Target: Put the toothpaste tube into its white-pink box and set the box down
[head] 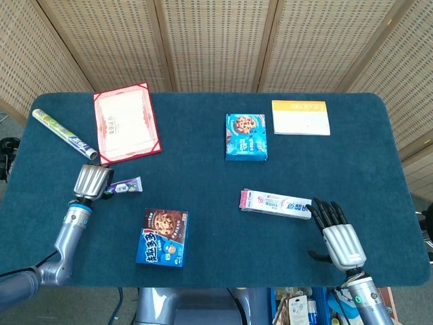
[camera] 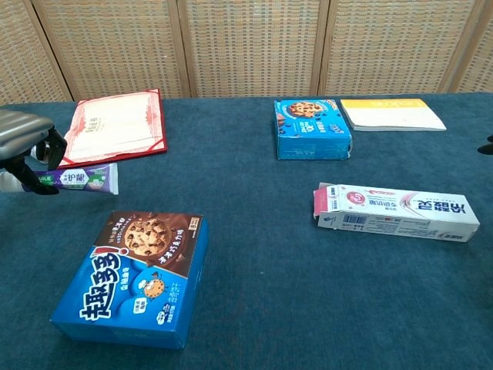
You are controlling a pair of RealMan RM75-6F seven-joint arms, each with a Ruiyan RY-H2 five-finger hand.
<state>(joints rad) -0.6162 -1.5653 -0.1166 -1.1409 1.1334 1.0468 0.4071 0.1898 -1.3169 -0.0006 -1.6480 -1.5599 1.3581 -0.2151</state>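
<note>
This looks like a test room for a robot, set up like a little stage, not a real home. A big table with a dark blue cloth fills the room. Right behind the table stand tall woven screens that hide the rest of the place. On the table, things lie well apart like a test: two blue cookie boxes, a red folder and a yellow pad.
</note>
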